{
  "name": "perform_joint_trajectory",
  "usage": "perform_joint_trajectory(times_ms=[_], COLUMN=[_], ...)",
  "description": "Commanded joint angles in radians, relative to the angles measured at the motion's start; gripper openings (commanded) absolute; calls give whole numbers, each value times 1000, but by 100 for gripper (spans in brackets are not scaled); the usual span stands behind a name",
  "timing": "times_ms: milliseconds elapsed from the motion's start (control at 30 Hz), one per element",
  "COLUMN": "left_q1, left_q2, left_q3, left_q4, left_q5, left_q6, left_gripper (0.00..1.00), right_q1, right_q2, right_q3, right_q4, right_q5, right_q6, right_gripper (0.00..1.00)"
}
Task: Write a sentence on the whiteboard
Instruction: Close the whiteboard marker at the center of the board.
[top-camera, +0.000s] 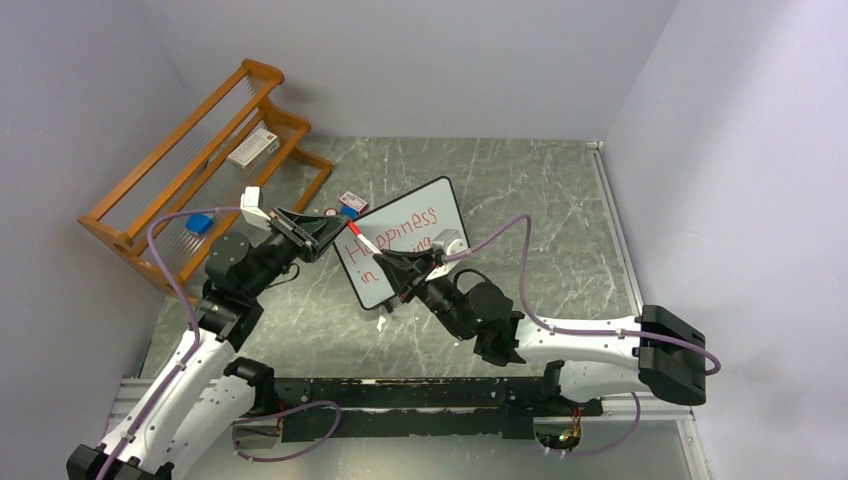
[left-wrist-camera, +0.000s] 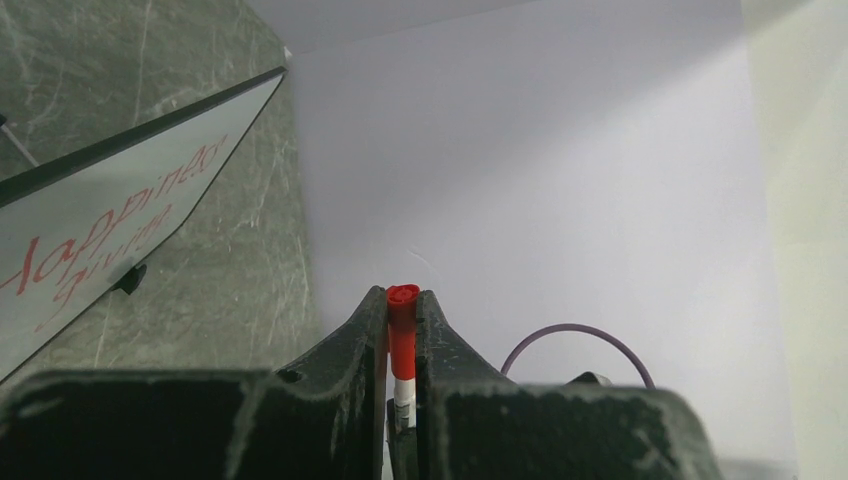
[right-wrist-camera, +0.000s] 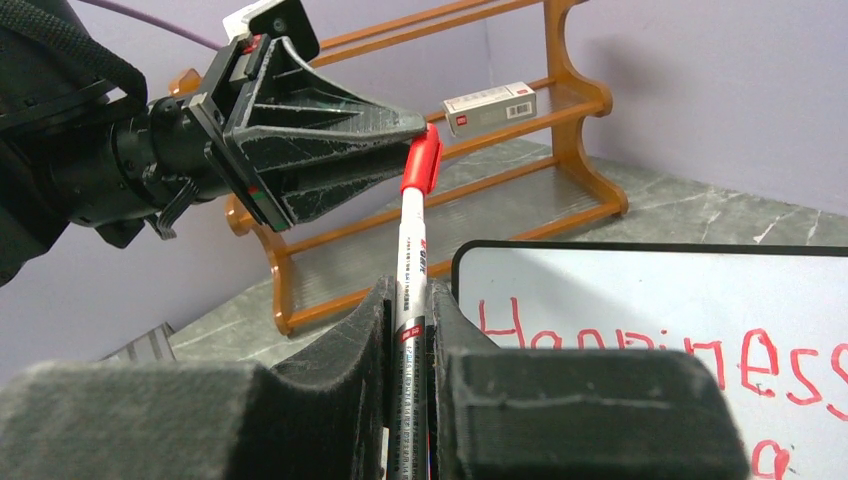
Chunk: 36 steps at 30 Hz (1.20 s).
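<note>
Top external: 2 end effectors (top-camera: 340, 228) (top-camera: 392, 262) clamp 1 marker (top-camera: 358, 236) by 1 whiteboard (top-camera: 446, 199).

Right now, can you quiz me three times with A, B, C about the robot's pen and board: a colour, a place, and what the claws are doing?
1. What colour is the sentence on the whiteboard?
A blue
B red
C green

2. Where is the small white box?
A on the wooden rack
B on the whiteboard
C in a gripper

3. What are the left gripper and right gripper doing?
A both open
B both shut on the marker
C only one holds it

Answers:
1 B, the letters are red.
2 A, it lies on a rack shelf.
3 B, the left pinches the red cap and the right pinches the white barrel.
</note>
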Motion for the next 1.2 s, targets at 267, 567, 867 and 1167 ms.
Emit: perform_joint_trajectory(times_ms=[267,567,867,1167], left_q1=[-98,-248,-382,-430], left_q2=[-8,-5,-45,-58], left_q3=[-12,-46,-100,-126], left_q4=[83,167,193,209], left_q5=[-19,-94,-191,-227], left_q6=[50,118,182,241], left_gripper=[5,5,5,5], right_q1=[6,6,3,-14], right_q2=[70,143,165,126], right_q3=[52,63,8,-33], right_q4=[169,330,556,532], right_q5=[77,88,141,132], right_q6=[-10,3,70,142], right_gripper=[0,0,0,0])
